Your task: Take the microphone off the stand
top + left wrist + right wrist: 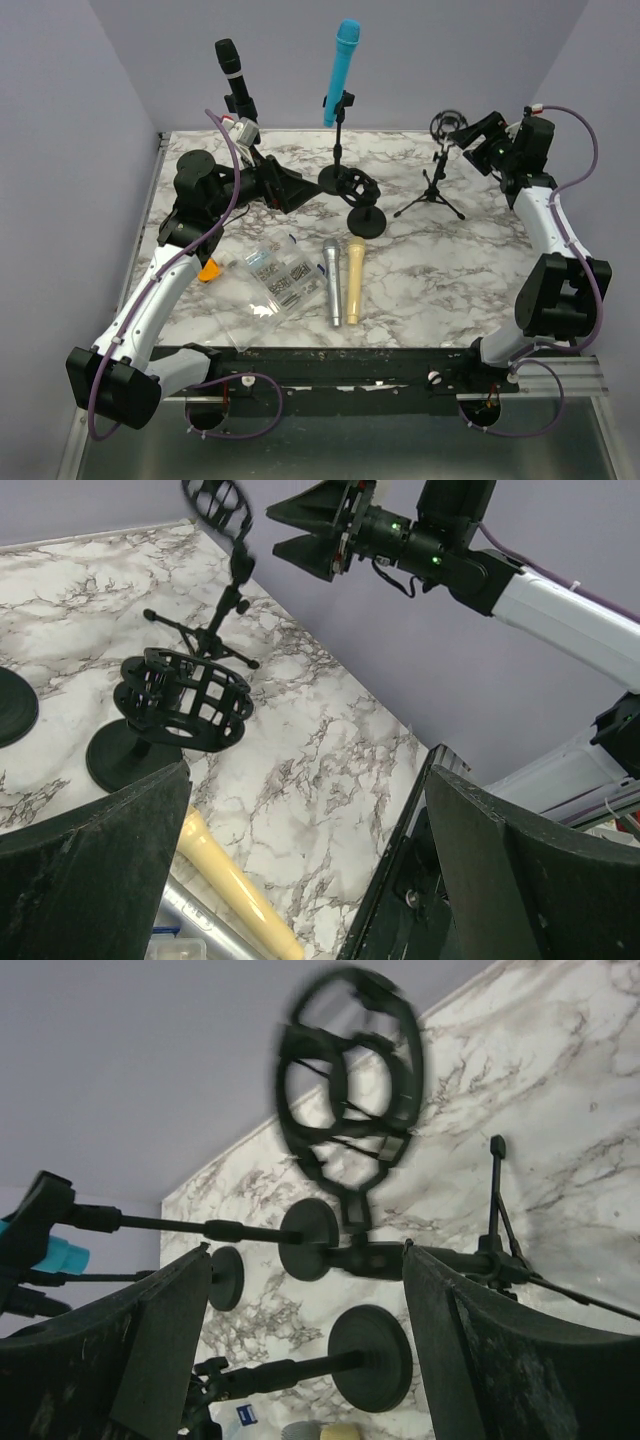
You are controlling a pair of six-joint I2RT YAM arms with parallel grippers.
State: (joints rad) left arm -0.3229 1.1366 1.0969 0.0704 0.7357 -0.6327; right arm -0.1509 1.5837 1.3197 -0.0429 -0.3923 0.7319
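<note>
Approach stage: left gripper (288, 187) and right gripper (468, 131) both gape wide, empty. Blue mic (340, 72) sits clipped upper centre, black mic (234, 78) upper left. Next: close on one.

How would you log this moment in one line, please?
left gripper: open | right gripper: open, facing tripod shock mount | blue microphone: mounted | black microphone: mounted

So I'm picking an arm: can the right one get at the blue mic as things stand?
Probably not directly: the empty shock mount stands right in front of its open fingers, with the blue mic well beyond it.
</note>
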